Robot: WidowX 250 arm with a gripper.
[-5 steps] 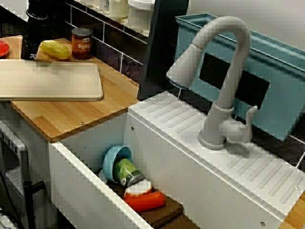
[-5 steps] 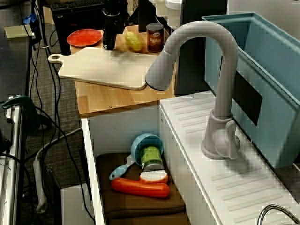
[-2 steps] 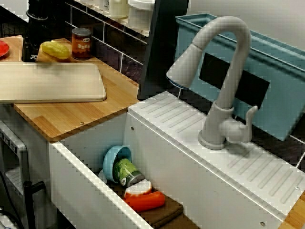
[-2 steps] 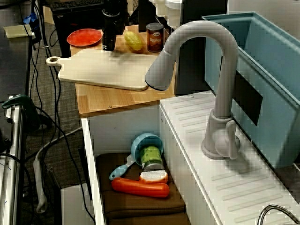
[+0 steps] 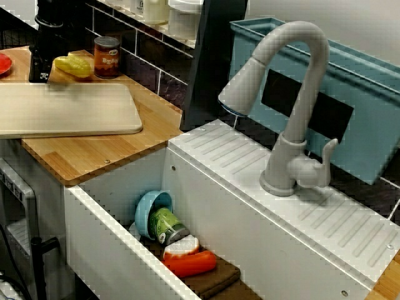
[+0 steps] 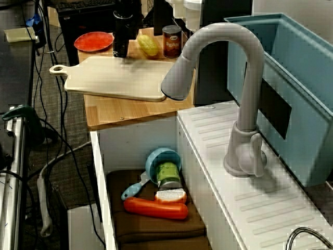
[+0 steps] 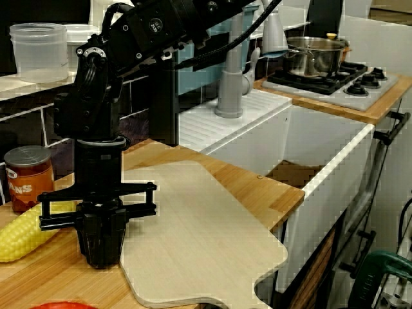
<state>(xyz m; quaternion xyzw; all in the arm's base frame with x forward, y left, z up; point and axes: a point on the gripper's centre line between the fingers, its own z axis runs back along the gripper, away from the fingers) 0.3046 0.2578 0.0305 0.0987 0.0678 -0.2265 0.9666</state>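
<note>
Tool at cutting board edge, corn beside

i see a grey faucet beside the sink; inside, a blue bowl, green can and carrot on brown cloth.

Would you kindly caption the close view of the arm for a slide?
Robot arm, jaws down at cutting board's edge, corn cob and can beside.
</note>
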